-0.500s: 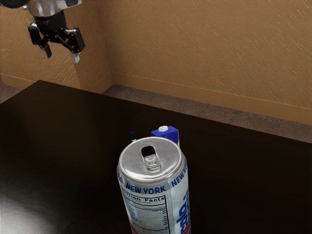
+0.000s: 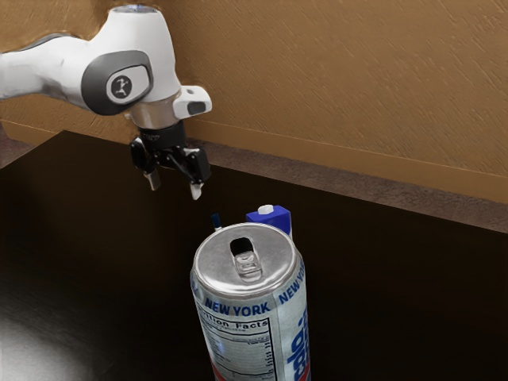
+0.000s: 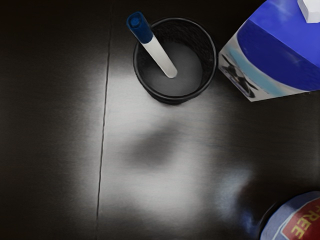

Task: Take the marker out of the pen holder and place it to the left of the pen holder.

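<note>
One pincer (image 2: 175,186), two fingers, spread apart with open air between them; it hangs above the dark surface (image 2: 95,246), tips downward. One white arm (image 2: 151,48) carries it, coming in from the exterior view's left.

Marker (image 3: 161,59): count one, blue cap up, white barrel. It stands inside the pen holder (image 3: 173,98), tilted, capped end poking out over the rim on the side away from the carton (image 3: 287,47). Pen holder: one, round, black, upright.

Cartons: one, blue and white with one white screw cap, just beside the holder. Cannot tell whether the two touch.

Drink cans: one tall can (image 2: 250,317) in the exterior view's foreground, upright, silver top, "NEW YORK" lettering. Round-edged item (image 3: 296,222) in the wrist view: one, partly in frame, "FREE" in yellow on red, well apart from the holder. Cannot tell what it is.
</note>
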